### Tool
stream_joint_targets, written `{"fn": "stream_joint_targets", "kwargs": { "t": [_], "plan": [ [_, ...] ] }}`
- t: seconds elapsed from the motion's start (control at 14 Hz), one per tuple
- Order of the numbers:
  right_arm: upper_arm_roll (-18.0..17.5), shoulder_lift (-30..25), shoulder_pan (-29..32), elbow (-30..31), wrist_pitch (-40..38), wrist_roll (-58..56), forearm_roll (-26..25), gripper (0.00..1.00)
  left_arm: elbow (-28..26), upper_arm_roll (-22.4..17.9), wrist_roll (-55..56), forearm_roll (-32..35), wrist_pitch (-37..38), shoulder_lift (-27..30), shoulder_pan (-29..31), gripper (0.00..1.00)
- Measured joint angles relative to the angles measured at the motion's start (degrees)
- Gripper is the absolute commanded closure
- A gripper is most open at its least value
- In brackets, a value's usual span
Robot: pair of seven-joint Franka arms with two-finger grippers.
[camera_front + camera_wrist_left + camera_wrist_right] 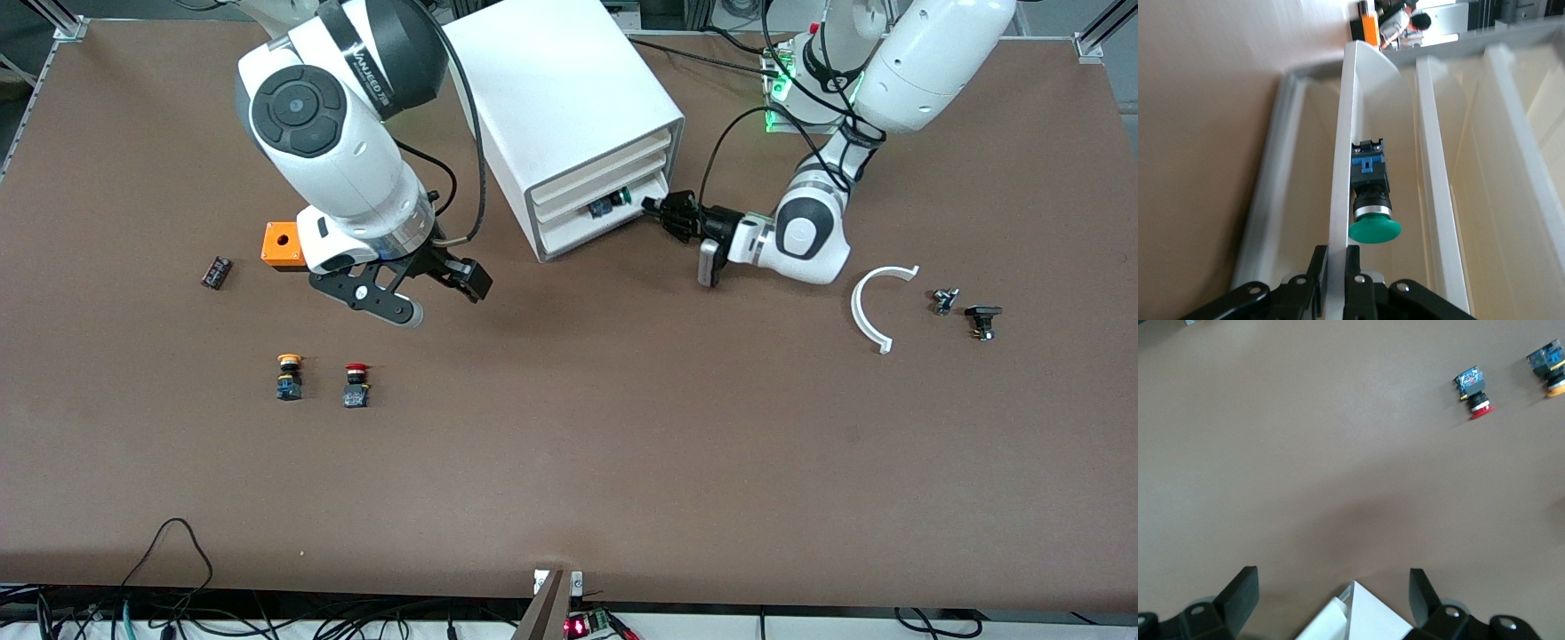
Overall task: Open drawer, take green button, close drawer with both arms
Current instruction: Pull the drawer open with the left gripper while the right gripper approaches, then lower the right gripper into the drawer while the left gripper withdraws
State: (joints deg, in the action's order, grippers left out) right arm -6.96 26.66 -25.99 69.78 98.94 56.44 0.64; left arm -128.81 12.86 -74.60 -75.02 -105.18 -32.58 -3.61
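The white cabinet (569, 98) stands toward the robots' side of the table, its three drawers facing the left arm's end. The lowest drawer (582, 233) holds the green-capped button (621, 195), which lies on its side just inside the front wall. My left gripper (653, 206) is at that drawer's front. In the left wrist view it (1336, 257) is shut on the thin front wall of the drawer (1343, 167), with the button (1373, 200) right beside the fingers. My right gripper (444, 284) hangs open over the table beside the cabinet, holding nothing (1331, 583).
A yellow-capped button (289, 376) and a red-capped one (356, 384) stand nearer the camera than the right gripper. An orange box (283, 245) and a small black part (216, 272) lie toward the right arm's end. A white curved piece (876, 302) and two small parts (982, 320) lie toward the left arm's end.
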Motion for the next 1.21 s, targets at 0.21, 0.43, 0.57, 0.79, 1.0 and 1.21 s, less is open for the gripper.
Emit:
{"fn": "stream_joint_targets", "kwargs": {
  "t": [0.21, 0.43, 0.57, 0.79, 1.0, 1.21],
  "plan": [
    [0.0, 0.9, -1.2, -1.2, 0.0, 4.0, 0.0, 0.0, 5.6, -3.0, 3.7, 3.9, 0.0, -0.2, 0.5, 1.0],
    [0.0, 2.5, -2.8, -3.1, 0.2, 9.1, 0.0, 0.0, 10.2, -4.8, 6.7, 6.4, 0.0, -1.0, 0.7, 1.0],
    [0.0, 3.7, -4.3, -4.0, 1.5, 14.1, 0.0, 0.0, 11.5, -5.2, 7.3, 6.6, 0.0, -1.6, 0.7, 0.06],
    [0.0, 5.8, -7.4, -4.3, 5.0, 22.1, 0.0, 0.0, 12.4, -5.5, 8.9, 6.6, -0.3, -1.8, 1.0, 0.0],
    [0.0, 8.0, -10.5, -4.4, 7.1, 29.1, 0.0, 0.0, 14.7, -5.8, 11.7, 8.6, -0.3, -1.8, 2.2, 0.0],
    [0.0, 10.9, -13.0, -4.5, 10.5, 35.6, 0.0, 0.0, 19.7, -6.1, 20.9, 16.6, 1.6, -1.0, 3.5, 0.0]
  ]
}}
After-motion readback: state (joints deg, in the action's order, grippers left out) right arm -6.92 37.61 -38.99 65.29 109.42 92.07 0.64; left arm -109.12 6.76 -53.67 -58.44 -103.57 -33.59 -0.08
